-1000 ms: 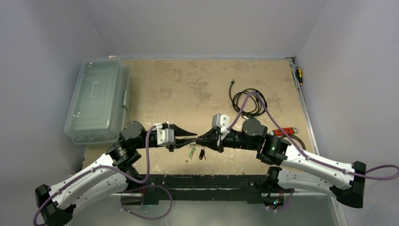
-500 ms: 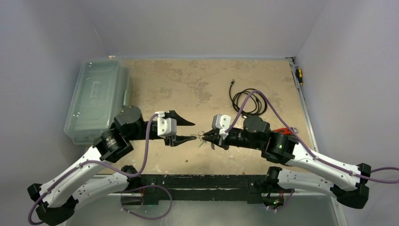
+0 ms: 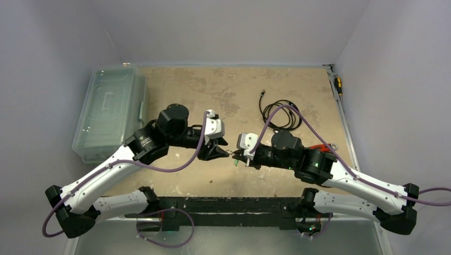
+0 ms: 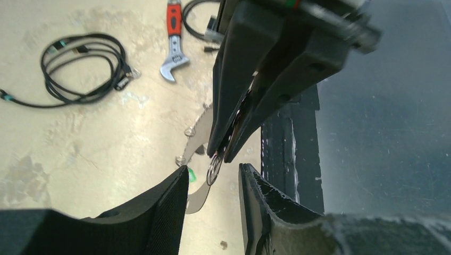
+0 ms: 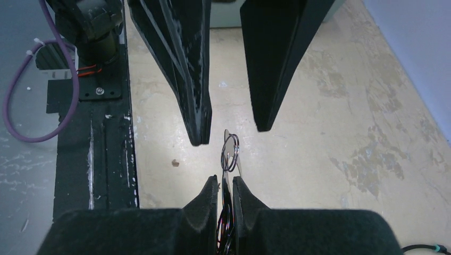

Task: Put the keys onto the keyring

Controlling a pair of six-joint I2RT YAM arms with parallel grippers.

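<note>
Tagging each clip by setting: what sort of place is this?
Likely a lab robot cell: a worn tabletop boxed in by plain pale walls, with a clear plastic storage box, a coiled black cable and a red-handled wrench.

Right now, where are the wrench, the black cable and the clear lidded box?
wrench (image 4: 174, 21): left wrist view, red handle.
black cable (image 4: 49, 71): left wrist view, coil's left side.
clear box (image 3: 109, 114): top view, lid centre.
</note>
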